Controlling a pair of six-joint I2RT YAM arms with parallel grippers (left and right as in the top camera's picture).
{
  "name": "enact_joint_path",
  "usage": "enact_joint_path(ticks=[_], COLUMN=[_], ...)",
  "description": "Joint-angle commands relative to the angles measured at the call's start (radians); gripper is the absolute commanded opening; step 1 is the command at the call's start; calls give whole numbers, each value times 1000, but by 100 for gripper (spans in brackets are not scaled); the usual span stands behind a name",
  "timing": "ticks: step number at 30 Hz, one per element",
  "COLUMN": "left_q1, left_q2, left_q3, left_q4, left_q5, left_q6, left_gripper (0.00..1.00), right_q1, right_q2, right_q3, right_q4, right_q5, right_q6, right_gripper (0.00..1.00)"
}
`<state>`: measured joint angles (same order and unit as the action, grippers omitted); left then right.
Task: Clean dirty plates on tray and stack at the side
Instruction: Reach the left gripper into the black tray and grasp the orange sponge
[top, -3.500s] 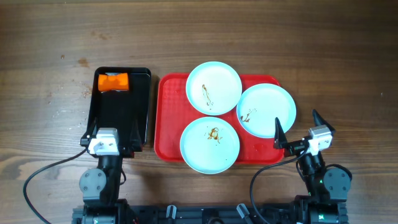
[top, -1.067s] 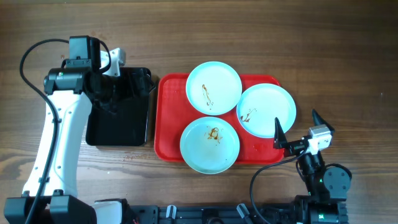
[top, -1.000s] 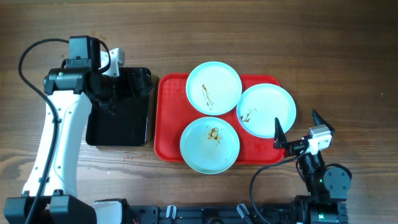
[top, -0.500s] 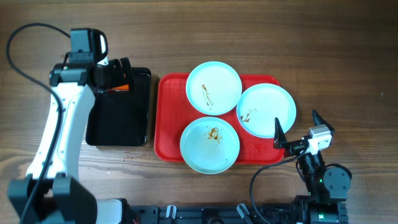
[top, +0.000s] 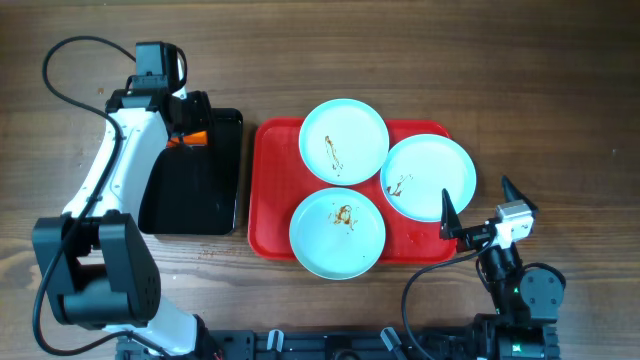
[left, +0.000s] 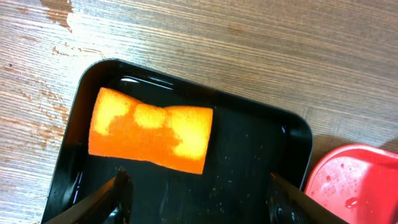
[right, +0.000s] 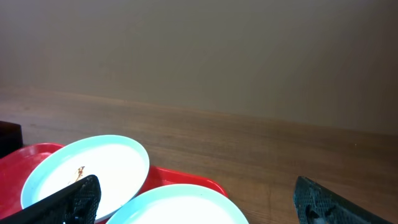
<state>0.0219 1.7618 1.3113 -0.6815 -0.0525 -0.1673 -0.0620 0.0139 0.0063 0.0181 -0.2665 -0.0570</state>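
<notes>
Red tray (top: 268, 190) holds all three plates (top: 344, 139) (each sauce-smeared). L gripper (left: 199, 202) over black tray (left: 249, 180), jaws apart, orange sponge (left: 151, 129) just ahead, ungripped. R gripper (top: 475, 192) beside red tray's corner, jaws wide apart.

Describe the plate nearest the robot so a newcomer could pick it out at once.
Find the red tray, which carries three pale plates. The near plate sits at the tray's front edge, overhanging the rim toward the robot. Unlike the far plate, thinly streaked, and the right plate, smeared by its left edge, it has a brown blob just beyond centre.
</notes>
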Motion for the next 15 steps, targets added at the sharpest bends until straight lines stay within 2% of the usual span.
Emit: enact_joint_path(ticks=[1, 2, 3, 4, 8, 13, 14, 15], left_q1=[10, 19, 30, 42, 105, 192, 193, 189], left_q2=[41, 70, 93, 112, 159, 169, 169, 169], left_q3=[17, 16, 16, 16, 17, 17, 17, 17], left_q4=[10, 9, 9, 9, 18, 85, 93, 95], left_q5=[10, 9, 10, 10, 9, 27, 37, 50], left_q6=[-3, -19, -38, -52, -54, -54, -54, -54], left_gripper=[49, 40, 36, 38, 23, 23, 26, 40], right_q1=[3, 3, 3, 3, 3, 3, 3, 3], right_q2=[-3, -3, -3, -3, -3, -3, -3, -3], right_q3=[-1, -1, -1, -1, -1, -1, -1, -1], right_q4=[3, 3, 3, 3, 3, 3, 3, 3], right_q5=[-12, -12, -12, -12, -12, -12, -12, -12], right_q6=[6, 6, 6, 6, 6, 6, 6, 6], right_gripper=[100, 100, 100, 100, 100, 100, 100, 100])
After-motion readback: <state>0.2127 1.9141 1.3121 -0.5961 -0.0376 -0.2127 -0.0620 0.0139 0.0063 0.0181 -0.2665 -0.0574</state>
